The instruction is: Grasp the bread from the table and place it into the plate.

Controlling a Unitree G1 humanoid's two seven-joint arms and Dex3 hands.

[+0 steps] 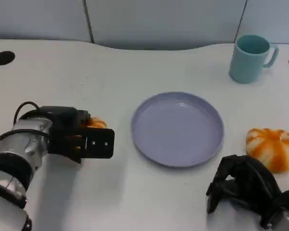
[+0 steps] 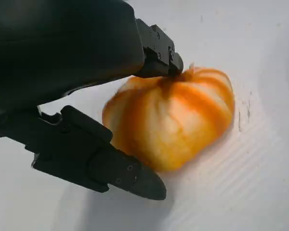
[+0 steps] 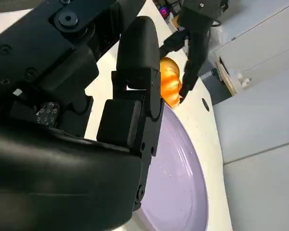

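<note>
You see the plate (image 1: 177, 129) in the middle of the bench (image 1: 135, 72). One bread (image 1: 97, 123) lies left of it, another bread (image 1: 273, 147) right, the mug (image 1: 250, 58) behind.

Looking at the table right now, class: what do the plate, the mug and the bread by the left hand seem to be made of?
Plate: probably plastic or glazed ceramic; smooth lavender surface with soft highlights. Mug: likely ceramic or plastic; matte, even teal. Bread: soft baked dough or a foam replica; orange-and-cream lobes, slightly glossy skin. The left hand is hard black plastic.
</note>
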